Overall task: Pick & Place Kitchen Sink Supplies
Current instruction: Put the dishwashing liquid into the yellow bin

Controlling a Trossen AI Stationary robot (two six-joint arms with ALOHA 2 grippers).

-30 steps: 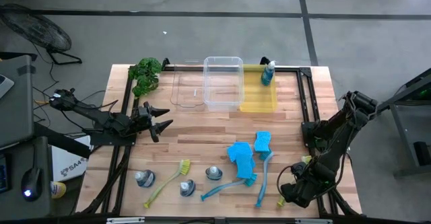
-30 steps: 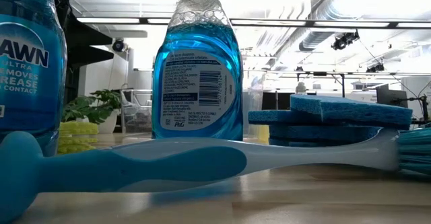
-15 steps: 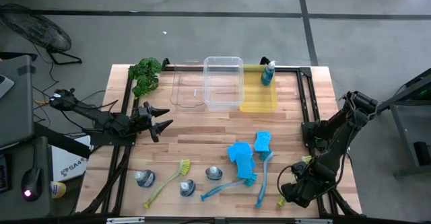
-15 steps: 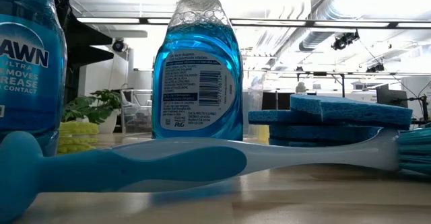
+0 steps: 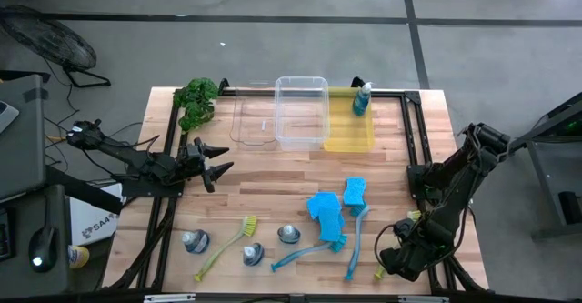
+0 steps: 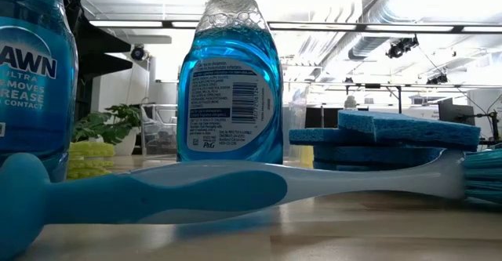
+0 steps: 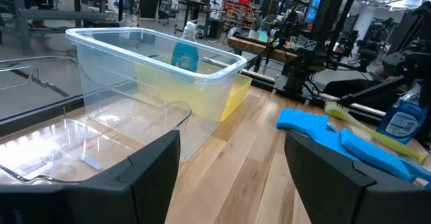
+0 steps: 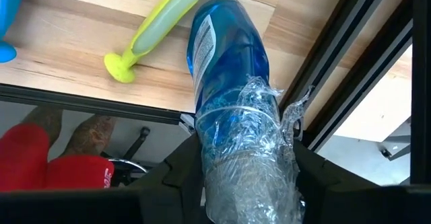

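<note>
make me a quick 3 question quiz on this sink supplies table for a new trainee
1. True or false: a soap bottle already stands in the yellow bin.
2. What sits between the right gripper's fingers? A) a sponge B) a blue soap bottle C) a brush
3. Fill in: the left gripper hangs open over the table's left side, pointing toward the ____ bin.

Key: 1 true; 2 B; 3 clear
</note>
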